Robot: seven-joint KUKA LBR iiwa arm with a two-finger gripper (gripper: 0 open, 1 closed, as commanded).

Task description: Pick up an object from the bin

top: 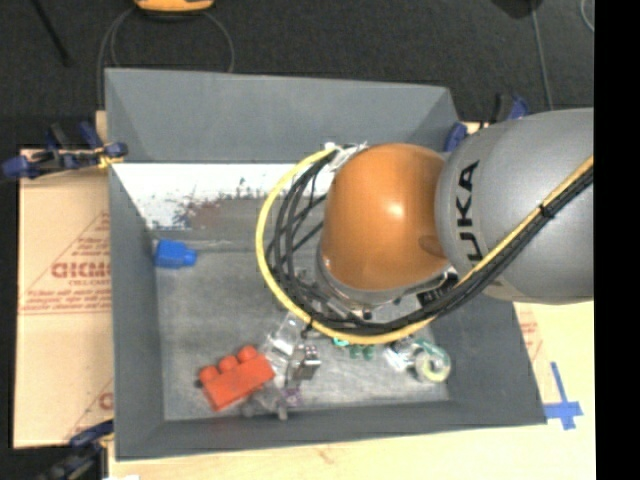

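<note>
bin (270, 118), grey metal, seen from above. arm (530, 218) reaches in from the view's right.

- hand (297, 356): low over the bin floor, near the front wall, mostly tucked under the orange cover (385, 218). cannot tell whether it is open or closed. nothing seen held in it.
- red brick (232, 380): toy building block, the thing nearest the hand, just beside it on the view-left side. cannot tell whether they touch. it lies flat on the floor. long axis runs from lower left up to the right, so the right end points toward the hand. studs sit along its upper-left edge, facing away from the front wall.
- writing: black letters "uka" read along the grey casing of the arm, next to the orange cover. no label seen on the brick.
- arm pose: thick grey link crosses the bin's right rim, wrist bent downward, domed orange cover facing the camera. a loop of yellow and black cables (285, 223) hangs round the cover on its view-left side.
- purple bit (288, 400): small, just in front of the hand, by the brick's right end.
- green bits (352, 348): near the hand, view-right of it.
- pale ring (432, 367): farther on that same side.
- blue piece (174, 255): well apart from the hand, toward the back-left of the floor.
</note>
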